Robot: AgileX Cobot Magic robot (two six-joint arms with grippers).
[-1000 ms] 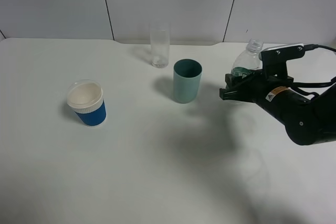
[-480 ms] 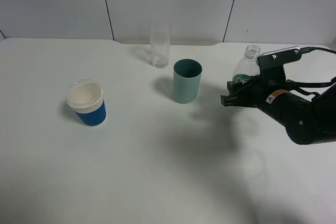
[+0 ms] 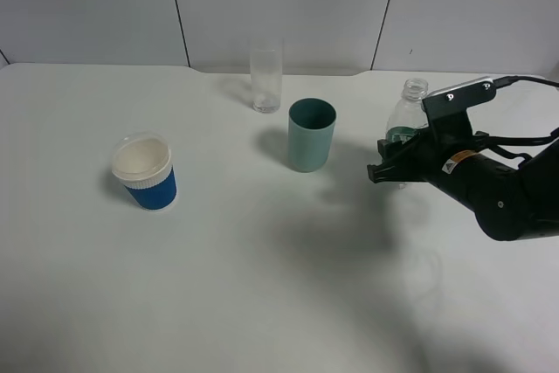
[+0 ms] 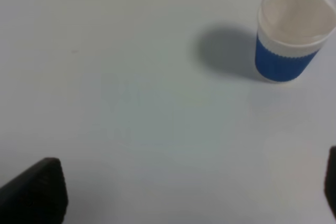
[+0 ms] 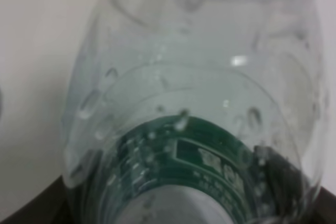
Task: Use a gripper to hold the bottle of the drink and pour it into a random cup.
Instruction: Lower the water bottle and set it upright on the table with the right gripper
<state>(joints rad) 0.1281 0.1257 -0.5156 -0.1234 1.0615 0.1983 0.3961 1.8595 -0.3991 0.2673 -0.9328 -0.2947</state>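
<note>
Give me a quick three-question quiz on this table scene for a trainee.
1. True or false: the right gripper is shut on the bottle.
2. Which stands nearest the bottle? A) blue cup B) teal cup C) tall glass
3. Fill in: the bottle's neck has no ____.

Key: 1 true; 2 B; 3 cap.

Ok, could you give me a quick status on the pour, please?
Right gripper shut on bottle, upright. Left gripper idle. Teal cup beside it, path clear.
</note>
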